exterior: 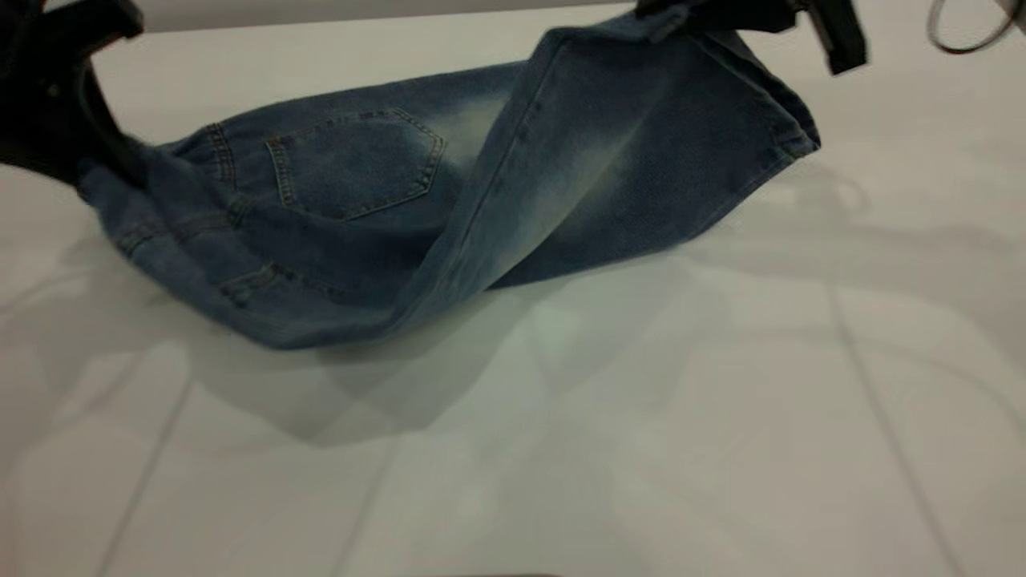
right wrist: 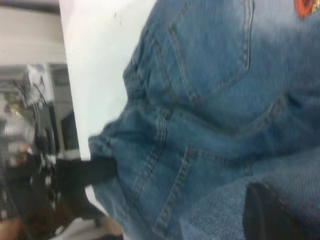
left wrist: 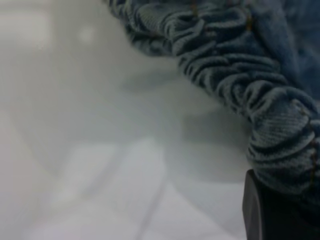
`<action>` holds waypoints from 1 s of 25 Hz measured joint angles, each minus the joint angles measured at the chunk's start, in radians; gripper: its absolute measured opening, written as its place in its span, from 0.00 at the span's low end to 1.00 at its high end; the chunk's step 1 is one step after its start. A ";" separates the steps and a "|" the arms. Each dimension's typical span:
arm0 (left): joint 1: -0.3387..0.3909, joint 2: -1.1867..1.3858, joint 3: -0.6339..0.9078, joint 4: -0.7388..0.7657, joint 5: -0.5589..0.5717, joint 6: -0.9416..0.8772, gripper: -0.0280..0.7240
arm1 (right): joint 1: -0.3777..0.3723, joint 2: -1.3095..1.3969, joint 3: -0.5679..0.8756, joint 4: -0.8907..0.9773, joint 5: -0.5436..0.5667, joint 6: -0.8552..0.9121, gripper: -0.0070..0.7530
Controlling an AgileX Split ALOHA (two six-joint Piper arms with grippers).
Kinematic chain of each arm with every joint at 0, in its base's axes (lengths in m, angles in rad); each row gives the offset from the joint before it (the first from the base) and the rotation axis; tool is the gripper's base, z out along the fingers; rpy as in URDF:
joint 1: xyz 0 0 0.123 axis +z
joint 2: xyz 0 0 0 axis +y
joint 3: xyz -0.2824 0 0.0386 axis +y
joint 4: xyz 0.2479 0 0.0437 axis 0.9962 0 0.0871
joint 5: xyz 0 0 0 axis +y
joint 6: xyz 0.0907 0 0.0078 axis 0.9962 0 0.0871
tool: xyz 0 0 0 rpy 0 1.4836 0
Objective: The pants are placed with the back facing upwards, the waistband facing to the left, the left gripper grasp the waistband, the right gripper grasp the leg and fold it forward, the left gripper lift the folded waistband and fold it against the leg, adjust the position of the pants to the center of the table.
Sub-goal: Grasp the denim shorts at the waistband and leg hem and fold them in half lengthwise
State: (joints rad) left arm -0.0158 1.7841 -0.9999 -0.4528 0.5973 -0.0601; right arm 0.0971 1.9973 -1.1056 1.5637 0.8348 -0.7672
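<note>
The blue denim pants hang stretched between both arms above the white table, back pocket showing. At the far left my left gripper is shut on the ruched waistband, which is lifted off the table. At the top right my right gripper is shut on the leg, its faded cloth raised and draped over the other leg. From the right wrist, the back pockets, an orange bit of print and denim over the finger show, with the left gripper farther off.
The pants' lower fold hangs above the table near its middle left. A black cable loop hangs at the top right. The table's far edge runs behind the pants. Room clutter lies beyond the table.
</note>
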 joint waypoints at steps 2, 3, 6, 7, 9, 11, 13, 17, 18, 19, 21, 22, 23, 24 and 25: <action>0.004 0.000 0.000 -0.059 -0.038 0.000 0.16 | 0.000 0.049 -0.067 0.021 0.000 0.023 0.05; 0.009 0.002 0.000 -0.099 -0.061 0.000 0.16 | 0.000 0.072 -0.101 0.033 -0.004 0.031 0.05; 0.019 0.021 0.000 -0.206 -0.134 0.000 0.16 | 0.000 0.129 -0.187 0.066 -0.038 0.058 0.05; 0.019 0.033 0.000 -0.246 -0.162 0.000 0.16 | 0.000 0.150 -0.215 0.082 -0.053 0.070 0.05; 0.019 0.062 0.000 -0.326 -0.214 0.000 0.16 | 0.000 0.192 -0.261 0.112 -0.080 0.102 0.05; 0.019 0.088 0.000 -0.413 -0.280 0.000 0.16 | 0.000 0.242 -0.309 0.135 -0.111 0.129 0.05; 0.019 0.110 0.000 -0.512 -0.339 0.000 0.16 | 0.000 0.289 -0.349 0.155 -0.134 0.164 0.05; 0.019 0.151 0.000 -0.658 -0.439 0.000 0.16 | 0.000 0.376 -0.414 0.193 -0.178 0.220 0.05; 0.019 0.157 0.000 -0.675 -0.457 0.000 0.16 | 0.000 0.392 -0.424 0.200 -0.185 0.224 0.05; 0.019 0.163 0.000 -0.684 -0.474 0.000 0.16 | 0.000 0.405 -0.430 0.205 -0.189 0.227 0.05; 0.019 0.169 0.000 -0.695 -0.508 -0.001 0.16 | 0.000 0.421 -0.438 0.212 -0.208 0.234 0.05; 0.019 0.171 0.000 -0.698 -0.528 -0.001 0.16 | 0.000 0.426 -0.438 0.214 -0.225 0.241 0.05; 0.019 0.171 0.000 -0.700 -0.545 -0.001 0.16 | -0.001 0.428 -0.439 0.217 -0.238 0.249 0.05; 0.019 0.171 0.000 -0.705 -0.559 -0.001 0.16 | -0.004 0.432 -0.439 0.223 -0.244 0.254 0.05; 0.019 0.171 0.000 -0.709 -0.572 -0.001 0.17 | -0.010 0.433 -0.439 0.225 -0.247 0.258 0.06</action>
State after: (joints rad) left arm 0.0032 1.9548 -0.9999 -1.1619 0.0257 -0.0610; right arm 0.0875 2.4302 -1.5444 1.7888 0.5879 -0.5092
